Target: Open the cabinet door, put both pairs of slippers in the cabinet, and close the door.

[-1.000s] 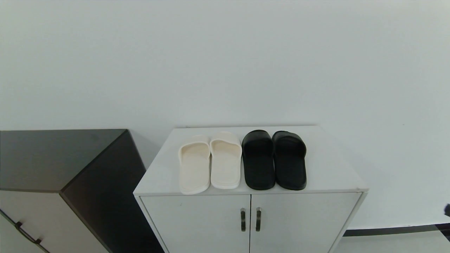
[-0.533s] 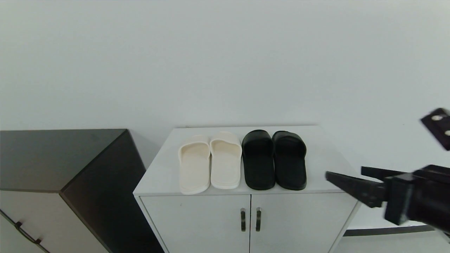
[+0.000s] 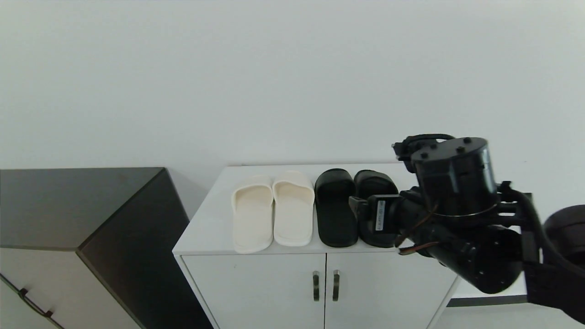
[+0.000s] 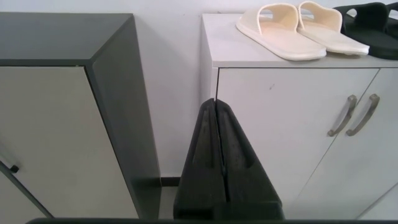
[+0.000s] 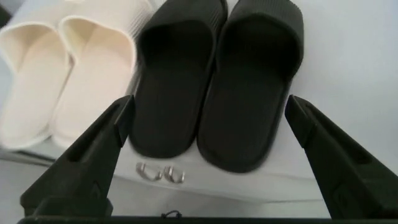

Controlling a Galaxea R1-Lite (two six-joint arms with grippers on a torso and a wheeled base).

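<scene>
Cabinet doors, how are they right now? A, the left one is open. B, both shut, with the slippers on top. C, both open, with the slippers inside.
B: both doors of the white cabinet are shut, their handles side by side, and the cream slippers and black slippers lie on its top.

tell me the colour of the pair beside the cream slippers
Black slippers; they show best in the right wrist view.

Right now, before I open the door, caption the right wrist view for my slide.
Open right claw framing the black slippers on the white cabinet top, cream pair beside them.
</scene>
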